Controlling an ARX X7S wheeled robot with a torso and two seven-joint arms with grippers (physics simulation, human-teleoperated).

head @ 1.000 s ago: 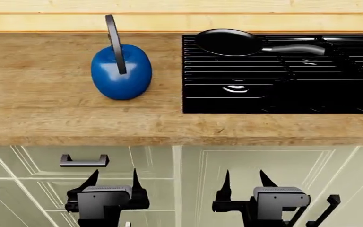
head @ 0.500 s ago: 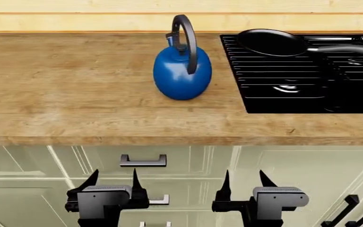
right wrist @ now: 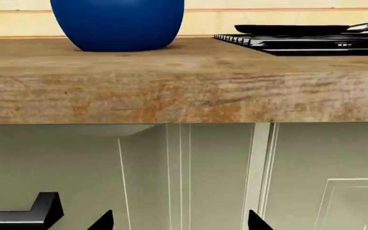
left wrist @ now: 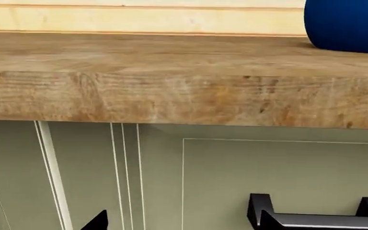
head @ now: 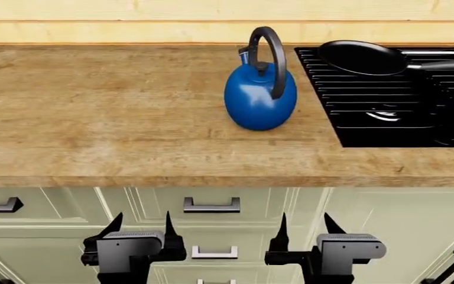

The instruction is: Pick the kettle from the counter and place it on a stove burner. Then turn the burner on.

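The blue kettle (head: 260,97) stands upright on the wood counter (head: 93,118), just left of the black stove (head: 416,133). Its black handle (head: 275,59) arches over it. A burner (head: 385,116) glints under the grate bars near the stove's front. My left gripper (head: 142,223) and right gripper (head: 306,223) are open and empty, low in front of the cabinet fronts, below the counter's edge. The kettle's body shows in the left wrist view (left wrist: 347,24) and the right wrist view (right wrist: 117,21), beyond the counter's thick edge (right wrist: 171,100). The grippers (left wrist: 180,223) (right wrist: 179,223) face the cabinets.
A black frying pan (head: 361,57) sits on the stove's back left, handle pointing right; it also shows in the right wrist view (right wrist: 293,29). Drawer handles (head: 211,206) (left wrist: 318,218) (right wrist: 24,215) stick out from the pale green fronts. A light wood wall (head: 132,23) backs the counter.
In the head view the kettle, stove and cabinets have slid to the right, so my view has moved left along the counter. Both grippers stay open and in the same pose.
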